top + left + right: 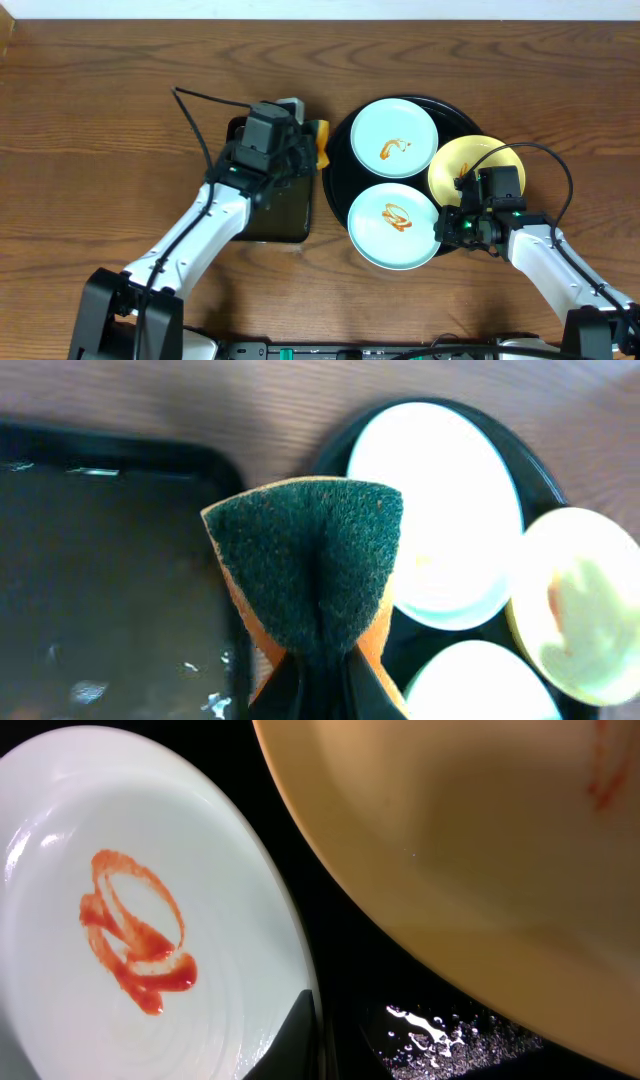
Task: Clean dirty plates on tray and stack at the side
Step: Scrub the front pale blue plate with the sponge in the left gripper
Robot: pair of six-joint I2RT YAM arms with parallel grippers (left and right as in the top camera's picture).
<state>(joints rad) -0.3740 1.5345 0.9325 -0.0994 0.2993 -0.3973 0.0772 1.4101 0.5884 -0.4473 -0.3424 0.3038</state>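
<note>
1. A black basin rests on the wooden surface, just left of the tray.
2. Over the basin's right edge, the left gripper has its jaws pinching a folded sponge, green face toward the camera.
3. The tray carries the far mint plate and the near mint plate, both marked with sauce.
4. The yellow plate sits tilted over the tray's right rim.
5. The right gripper is at the near mint plate's right edge. Its jaws are closed.
</note>
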